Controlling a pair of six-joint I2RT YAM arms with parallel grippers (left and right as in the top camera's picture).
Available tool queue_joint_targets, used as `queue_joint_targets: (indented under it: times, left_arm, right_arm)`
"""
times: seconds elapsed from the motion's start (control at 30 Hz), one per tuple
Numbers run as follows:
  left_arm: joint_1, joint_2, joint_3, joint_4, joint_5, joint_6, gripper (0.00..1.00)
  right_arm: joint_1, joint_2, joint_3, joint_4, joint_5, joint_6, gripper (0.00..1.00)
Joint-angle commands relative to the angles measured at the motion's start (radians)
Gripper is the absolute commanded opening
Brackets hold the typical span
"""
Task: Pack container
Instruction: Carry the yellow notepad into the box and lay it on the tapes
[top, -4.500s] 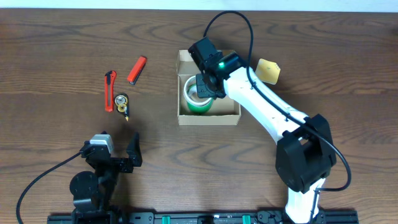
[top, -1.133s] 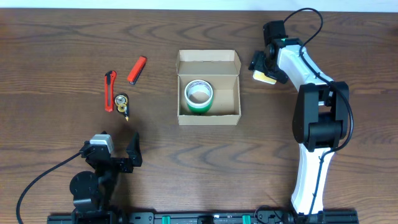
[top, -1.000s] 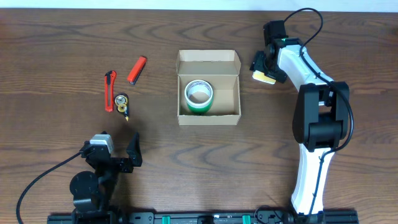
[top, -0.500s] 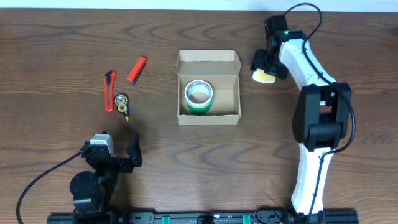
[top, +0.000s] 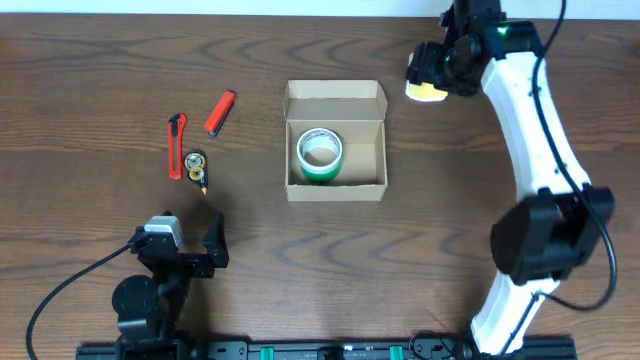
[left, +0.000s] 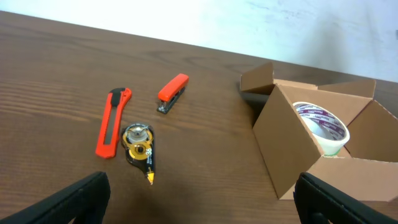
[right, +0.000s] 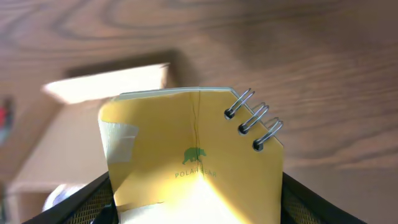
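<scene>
Right wrist cam: the yellow spiral-bound paper notepad (right: 193, 162) runs off the bottom edge, and the tan cardboard box (right: 106, 84) behind it is pure blur. Left wrist cam crops that box's right side.

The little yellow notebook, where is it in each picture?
Overhead: the yellow notebook is at the top right, held by the right gripper, to the right of the cardboard box.
Left wrist: not in it.
Right wrist: it fills the middle, with its spiral rings at the upper right.
Shared landmark: the cardboard box shows in all three views. It is blurred at the left edge of the right wrist view.
</scene>
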Motion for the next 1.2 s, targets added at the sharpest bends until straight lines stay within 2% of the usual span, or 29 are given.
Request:
queue_joint_targets:
  times: [0.0, 0.17, 0.43, 0.77, 1.17]
  left_arm:
    - [0.006, -0.006, -0.025, -0.003, -0.011, 0.01, 0.95]
    - [0.006, -0.006, -0.025, -0.003, -0.011, 0.01, 0.95]
    - [0.006, -0.006, -0.025, -0.003, -0.011, 0.01, 0.95]
    - [0.006, -0.006, -0.025, -0.003, -0.011, 0.01, 0.95]
    - [0.006, -0.006, -0.025, -0.003, -0.011, 0.01, 0.95]
  right_arm:
    - [0.084, -0.061, 0.021, -0.029, -0.048, -0.024, 0.67]
    - [0.222, -0.051, 0.016, -0.072, -0.047, 0.034, 0.66]
    - [0.424, 0.026, 0.013, -0.063, 0.122, 0.198, 0.68]
    - [0.46, 0.159, 0.013, -0.03, 0.166, 0.295, 0.66]
    - [0.508, 0.177, 0.013, 0.004, 0.2, 0.361, 0.66]
